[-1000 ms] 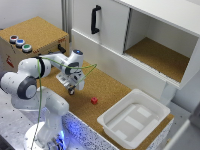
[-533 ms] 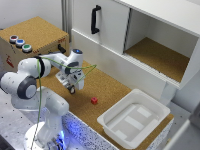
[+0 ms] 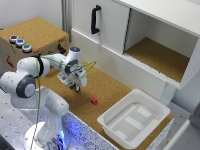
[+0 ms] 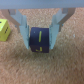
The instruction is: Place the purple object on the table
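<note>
On the exterior view's left, the white Franka arm reaches out from its base over the near-left part of the wide brown cork table [image 3: 107,87], and its gripper [image 3: 76,89] now hangs low above the cork, a little farther from the surface than half a second ago, when it sat slightly lower in much the same spot. That small rise suggests the lifting step has just begun: the load seems to be already clear of the surface, though from here the hand hides it.

The wrist view fills in the rest. The gripper [image 4: 39,41] has its two pale fingers [image 4: 22,27] clamped on the small dark purple block [image 4: 38,41], one on each flank, with cork directly beneath the block, and it looks to be held clear of the table. In my judgement all that remains is to keep the fingers closed until the block is set down on the table.

The purple block reads as roughly cubic, marginally wider than tall, so its long axis, if it has one, runs from finger to finger, parallel to the table. The face towards the camera carries a short yellowish upright mark; the block sits level, not tilted.

Beside it lies a small yellow-green block [image 4: 4,31], apart from the fingers. Further towards the exterior view's right, a small red cube [image 3: 94,101] rests mid-table, then the white plastic tub [image 3: 152,122] at the near-right corner
</note>
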`<move>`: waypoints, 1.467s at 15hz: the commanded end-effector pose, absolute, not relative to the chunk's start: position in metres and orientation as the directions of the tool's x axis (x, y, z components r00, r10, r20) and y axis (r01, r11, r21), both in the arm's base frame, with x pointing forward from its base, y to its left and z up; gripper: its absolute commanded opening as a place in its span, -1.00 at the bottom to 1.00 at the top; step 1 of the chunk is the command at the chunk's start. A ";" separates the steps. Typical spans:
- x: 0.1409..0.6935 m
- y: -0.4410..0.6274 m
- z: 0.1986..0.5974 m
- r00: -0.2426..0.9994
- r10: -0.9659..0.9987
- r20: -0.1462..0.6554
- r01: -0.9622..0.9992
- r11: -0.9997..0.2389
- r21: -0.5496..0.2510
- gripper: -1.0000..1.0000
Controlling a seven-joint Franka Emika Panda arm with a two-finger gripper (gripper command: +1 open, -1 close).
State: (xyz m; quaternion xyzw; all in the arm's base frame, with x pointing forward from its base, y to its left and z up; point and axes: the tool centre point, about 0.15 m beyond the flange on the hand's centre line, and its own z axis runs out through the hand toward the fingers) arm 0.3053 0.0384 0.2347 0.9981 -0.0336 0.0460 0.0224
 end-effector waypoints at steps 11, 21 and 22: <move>0.381 0.029 0.219 0.983 0.007 -0.183 0.018 -0.998 0.060 -1.00; 0.367 0.034 0.271 0.995 -0.102 0.009 -0.102 -0.989 0.109 1.00; 0.365 0.032 0.278 0.995 -0.102 0.020 -0.104 -0.990 0.097 1.00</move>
